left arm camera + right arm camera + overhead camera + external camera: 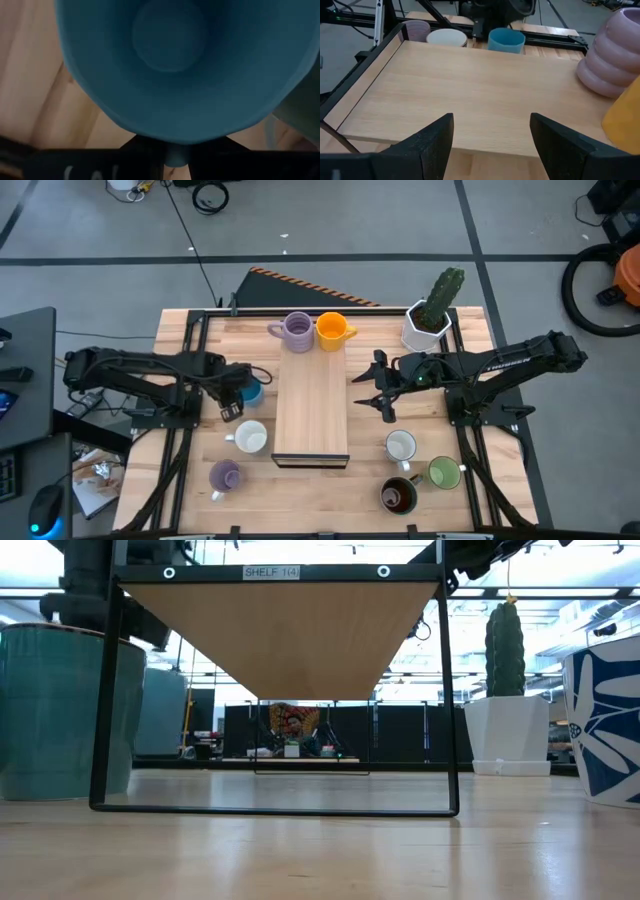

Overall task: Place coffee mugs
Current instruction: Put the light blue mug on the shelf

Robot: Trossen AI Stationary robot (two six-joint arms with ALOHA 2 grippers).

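While the left hand (240, 388) is clenched on the handle of the small round blue ceramic mug (251, 391), that mug sits at about nine o'clock from the light wooden shelf board on its black metal frame (311, 415), just beside the board's left edge; the left wrist view looks straight into the mug's blue bowl. At seven o'clock from the blue mug stands a white handled mug (249, 438), and farther toward six o'clock a lilac handled mug (224, 475). On the far end of the shelf, at twelve o'clock, a ribbed lilac mug (297, 331) and an orange mug (332, 330) stand side by side, touching or nearly so. At four o'clock from the shelf are a second white mug (401, 446), a green mug (443, 473) and a dark brown mug (399, 495), close together. The right hand (381, 388) hangs at three o'clock of the shelf with its fingers spread wide and nothing between them, pointing across the board. Beyond it, at one o'clock, a white pot with a green cactus (430, 315) stands on the wooden surface (180, 330).
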